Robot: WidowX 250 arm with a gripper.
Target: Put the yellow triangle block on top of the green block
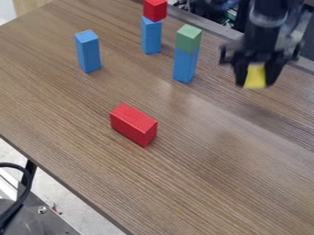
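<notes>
At the upper right the black gripper [256,81] hangs above the table, shut on the yellow block [255,77], which shows between its fingers. The green block [188,38] rests on top of an upright blue block [184,65], left of the gripper and apart from it. The yellow block's full shape is partly hidden by the fingers.
A red cube [155,9] sits on another upright blue block [151,35] at the top. One more blue block [88,51] stands at the upper left. A larger red block [133,124] lies near the middle of the wooden table [202,183].
</notes>
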